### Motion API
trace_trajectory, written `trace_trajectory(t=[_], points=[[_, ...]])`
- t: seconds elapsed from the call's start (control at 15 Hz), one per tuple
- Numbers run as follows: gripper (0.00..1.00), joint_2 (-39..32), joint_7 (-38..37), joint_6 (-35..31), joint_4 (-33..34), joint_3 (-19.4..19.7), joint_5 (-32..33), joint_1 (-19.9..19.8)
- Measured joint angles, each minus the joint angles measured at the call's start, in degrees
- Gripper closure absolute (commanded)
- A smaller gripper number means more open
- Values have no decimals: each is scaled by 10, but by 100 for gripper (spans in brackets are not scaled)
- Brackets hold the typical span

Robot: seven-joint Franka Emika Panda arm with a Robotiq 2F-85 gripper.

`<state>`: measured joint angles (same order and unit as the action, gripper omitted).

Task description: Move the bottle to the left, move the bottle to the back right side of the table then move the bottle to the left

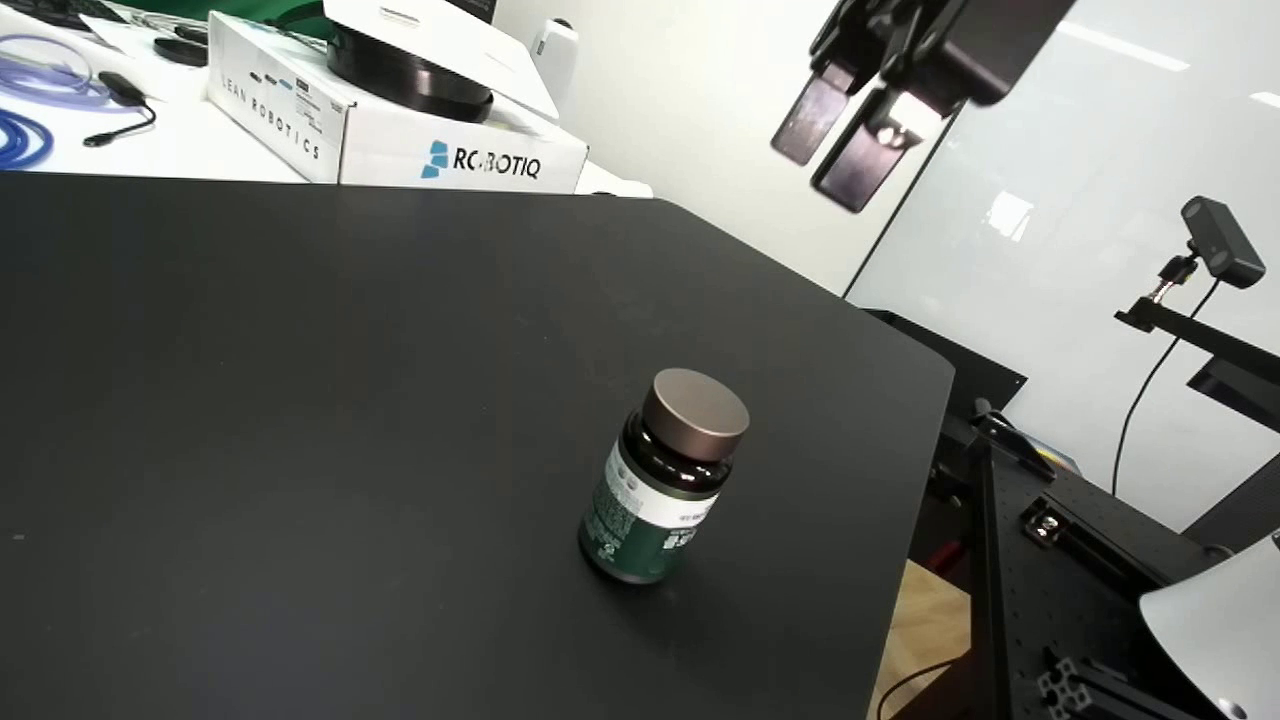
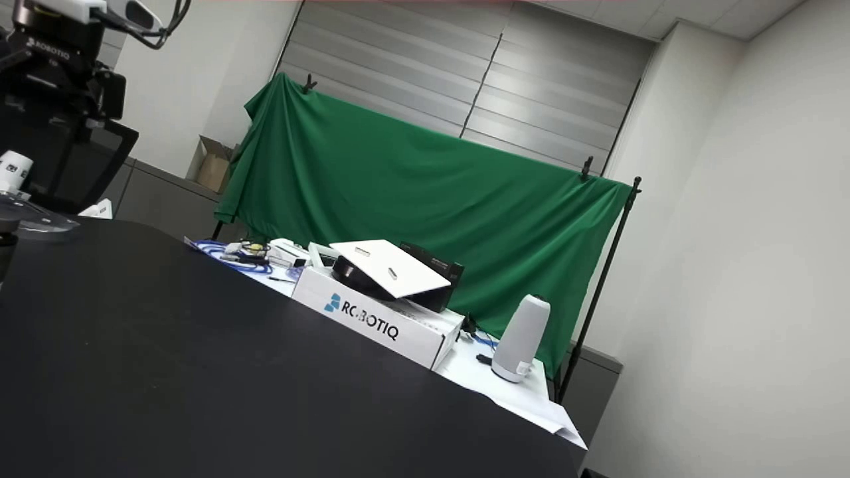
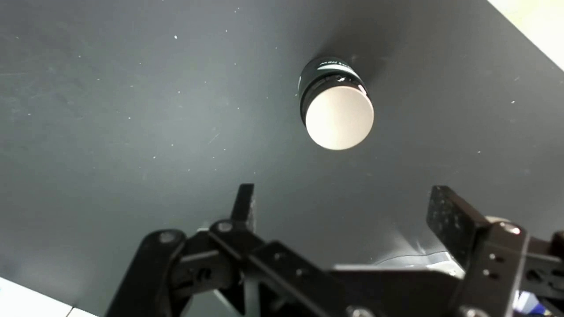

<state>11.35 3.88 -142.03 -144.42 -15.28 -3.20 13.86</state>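
Observation:
The bottle (image 1: 650,500) stands upright on the black table (image 1: 300,400), near the table's right part in an exterior view. It has a brown cap, a white band and a green label. In the wrist view the bottle (image 3: 337,112) is seen from above, ahead of the fingertips. In an exterior view a cut-off brown cap and dark body at the left edge look like the bottle (image 2: 5,245). My gripper (image 1: 822,172) hangs high above the table, apart from the bottle. In the wrist view the gripper (image 3: 343,193) has its fingers wide apart with nothing between them.
A white Robotiq box (image 1: 440,160) with a tilted white plate stands behind the table in both exterior views. Clear plastic (image 2: 50,222) lies at the table's far left in an exterior view. A camera on a mount (image 1: 1222,242) stands beyond the table's right edge.

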Motion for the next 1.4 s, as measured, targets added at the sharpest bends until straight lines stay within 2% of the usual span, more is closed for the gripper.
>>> trace_trajectory(t=[0.33, 0.6, 1.0, 1.4], points=[[0, -93, -1, -36, 23, -9, 11, 9], [0, -138, -3, -46, 40, -9, 33, 11], [0, -169, -30, -45, 53, -8, 80, 11], [0, -180, -38, -44, 53, -7, 88, 11]])
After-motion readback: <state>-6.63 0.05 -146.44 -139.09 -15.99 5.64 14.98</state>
